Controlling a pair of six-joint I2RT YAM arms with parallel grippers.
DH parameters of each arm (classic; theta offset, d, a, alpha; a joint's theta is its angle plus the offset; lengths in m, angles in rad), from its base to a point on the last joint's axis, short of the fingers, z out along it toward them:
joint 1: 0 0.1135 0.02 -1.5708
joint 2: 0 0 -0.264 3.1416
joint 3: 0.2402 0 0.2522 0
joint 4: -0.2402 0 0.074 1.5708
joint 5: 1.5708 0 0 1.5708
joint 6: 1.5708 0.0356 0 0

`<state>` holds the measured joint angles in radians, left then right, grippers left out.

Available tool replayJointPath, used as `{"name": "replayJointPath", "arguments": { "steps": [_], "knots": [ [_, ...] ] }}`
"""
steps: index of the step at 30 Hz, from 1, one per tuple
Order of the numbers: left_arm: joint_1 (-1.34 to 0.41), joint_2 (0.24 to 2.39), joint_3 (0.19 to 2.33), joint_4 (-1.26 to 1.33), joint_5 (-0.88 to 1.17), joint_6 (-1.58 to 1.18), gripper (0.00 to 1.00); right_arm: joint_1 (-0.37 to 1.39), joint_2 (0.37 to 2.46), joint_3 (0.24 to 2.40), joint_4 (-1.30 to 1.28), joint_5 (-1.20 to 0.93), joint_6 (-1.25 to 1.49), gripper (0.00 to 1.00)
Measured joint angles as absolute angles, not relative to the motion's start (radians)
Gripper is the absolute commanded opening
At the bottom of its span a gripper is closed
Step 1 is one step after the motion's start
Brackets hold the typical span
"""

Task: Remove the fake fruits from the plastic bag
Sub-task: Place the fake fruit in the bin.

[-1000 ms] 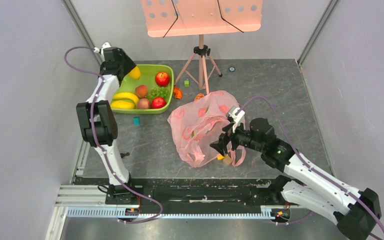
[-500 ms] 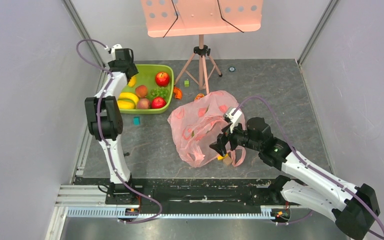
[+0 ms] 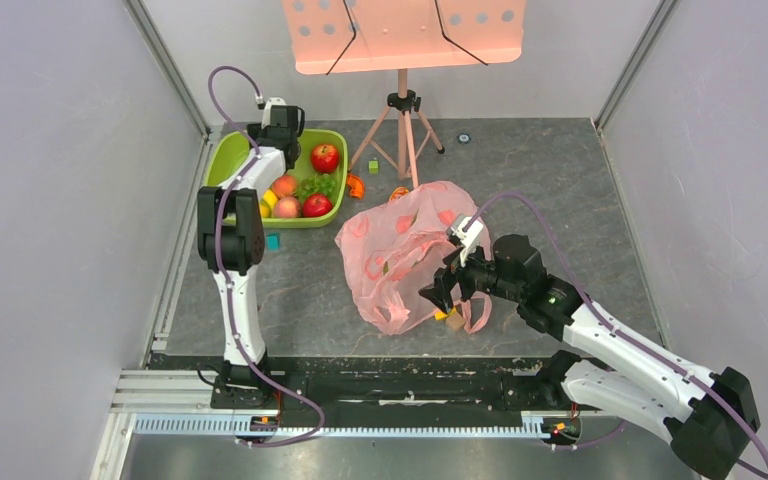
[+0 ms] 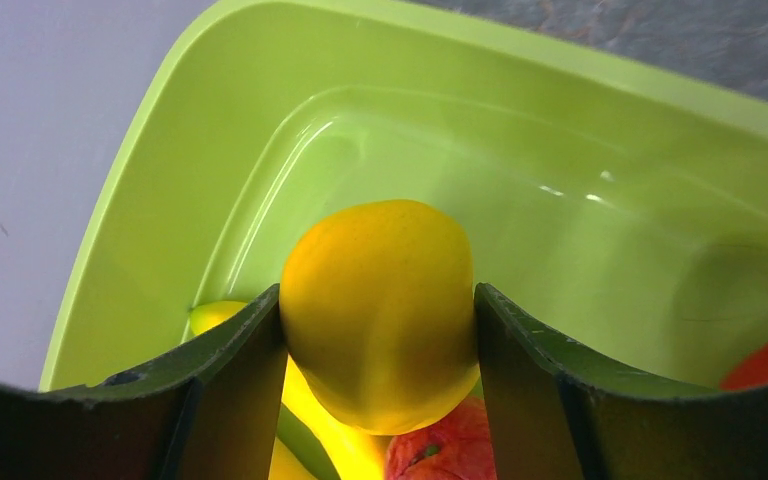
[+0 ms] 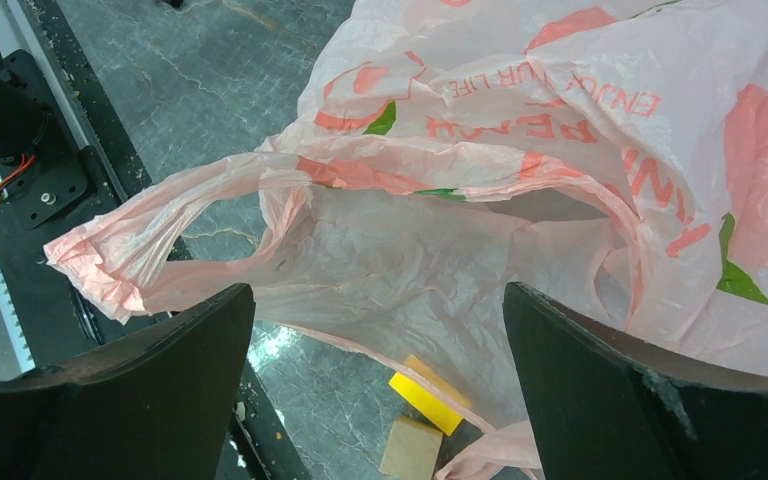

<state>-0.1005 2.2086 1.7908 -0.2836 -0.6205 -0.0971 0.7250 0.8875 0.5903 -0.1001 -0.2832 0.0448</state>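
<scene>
L tool (image 4: 375, 300) gripped yellow fake fruit (image 4: 380, 270) betw. its jaws, over green basin (image 4: 560, 140). R tool (image 5: 375, 292) stood fully open; plastic bag (image 5: 520, 130) mouth lay just ahead of it, on tabletop (image 5: 210, 60).

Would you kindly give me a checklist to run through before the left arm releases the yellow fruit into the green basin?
1. Grip: left gripper shut on the yellow fruit: ok.
2. Position: fruit above the green basin: ok.
3. Clear landing spot, as other fruits lie beneath: cannot tell.
4. Right gripper open, facing the plastic bag mouth: ok.
5. Fruits remaining inside the bag: cannot tell.
</scene>
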Motion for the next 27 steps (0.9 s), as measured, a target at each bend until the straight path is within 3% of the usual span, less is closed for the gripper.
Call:
{"name": "replayJointPath", "arguments": {
  "steps": [13, 27],
  "knots": [
    [-0.101, 2.238, 1.791, -0.309, -0.682, -0.055, 0.99, 0.725, 0.887, 0.590, -0.101, -0.290, 0.041, 0.98],
    [-0.107, 2.175, 1.811, -0.438, -0.609, -0.109, 1.00, 0.725, 0.796, 0.604, -0.154, -0.179, 0.076, 0.98]
  ]
}}
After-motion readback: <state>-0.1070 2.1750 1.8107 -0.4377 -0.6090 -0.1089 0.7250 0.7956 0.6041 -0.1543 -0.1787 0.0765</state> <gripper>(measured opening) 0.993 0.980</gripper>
